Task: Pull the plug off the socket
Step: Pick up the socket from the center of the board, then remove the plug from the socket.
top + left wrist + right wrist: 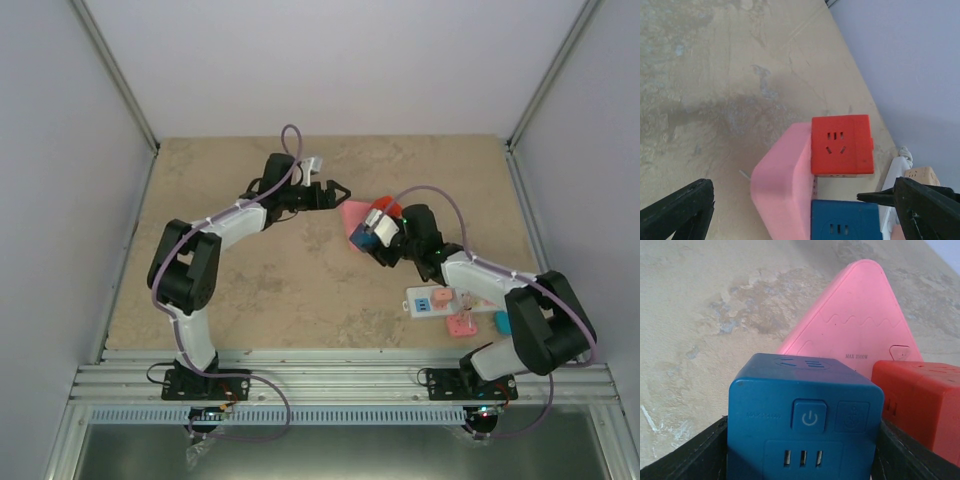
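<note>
Two arms out, one grasp: blue cube held, socket lying apart

Your right fingers (695, 455) are clenched on a blue cube (805, 415), with a pad pressed flat against each of its two sides. That cube sits right beside a red cube (842, 145). Both sit against one edge of the pink triangular block (855, 325), around the middle of the bench (250, 290). You cannot tell whether the block rests on the bench or is raised off it.

Your left fingers (677, 212) are released and spread wide, with nothing between them. They hover just to the far left of the block, pointing right toward it.

The socket (432, 300) lies at the near right of the bench, partly under your right forearm and apart from both sets of fingers. A small peach piece (922, 175) sits at the socket, but it is too small to tell whether it is plugged in.
</note>
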Tool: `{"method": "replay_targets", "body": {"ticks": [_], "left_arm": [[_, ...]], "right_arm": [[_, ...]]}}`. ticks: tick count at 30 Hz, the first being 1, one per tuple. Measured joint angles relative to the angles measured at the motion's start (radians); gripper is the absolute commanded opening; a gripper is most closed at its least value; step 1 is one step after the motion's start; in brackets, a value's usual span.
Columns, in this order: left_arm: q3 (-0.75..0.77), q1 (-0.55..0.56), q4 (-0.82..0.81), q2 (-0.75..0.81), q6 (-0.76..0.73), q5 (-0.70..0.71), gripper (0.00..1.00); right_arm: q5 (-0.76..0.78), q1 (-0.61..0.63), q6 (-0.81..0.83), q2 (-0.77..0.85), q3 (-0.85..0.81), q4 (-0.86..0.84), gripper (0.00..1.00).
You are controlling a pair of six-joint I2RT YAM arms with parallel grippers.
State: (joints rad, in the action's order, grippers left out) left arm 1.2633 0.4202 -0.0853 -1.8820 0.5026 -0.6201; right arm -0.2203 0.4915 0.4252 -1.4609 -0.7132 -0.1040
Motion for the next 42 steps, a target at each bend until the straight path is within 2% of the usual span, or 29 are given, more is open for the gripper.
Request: {"method": "replay_targets", "body": {"ticks": [19, 26, 39, 41, 42], "left_arm": [[-0.038, 0.029, -0.086, -0.013, 0.094, -0.027, 0.99], [-0.038, 0.069, -0.097, -0.013, 0.103, -0.029, 0.92], [-0.018, 0.077, -0.101, -0.023, 0.127, -0.033, 0.82], [-0.018, 0.078, -0.103, -0.023, 0.131, -0.034, 0.83], [-0.018, 0.08, -0.104, -0.023, 0.134, -0.034, 0.87]], "right_arm": [[0.023, 0.001, -0.059, 0.099, 0.01, -0.037, 0.66], [0.021, 0.003, -0.068, 0.103, 0.01, -0.035, 0.66], [0.011, 0.011, -0.089, 0.127, 0.009, -0.03, 0.66], [0.011, 0.013, -0.091, 0.129, 0.009, -0.031, 0.66], [0.011, 0.015, -0.093, 0.129, 0.008, -0.031, 0.65]]}}
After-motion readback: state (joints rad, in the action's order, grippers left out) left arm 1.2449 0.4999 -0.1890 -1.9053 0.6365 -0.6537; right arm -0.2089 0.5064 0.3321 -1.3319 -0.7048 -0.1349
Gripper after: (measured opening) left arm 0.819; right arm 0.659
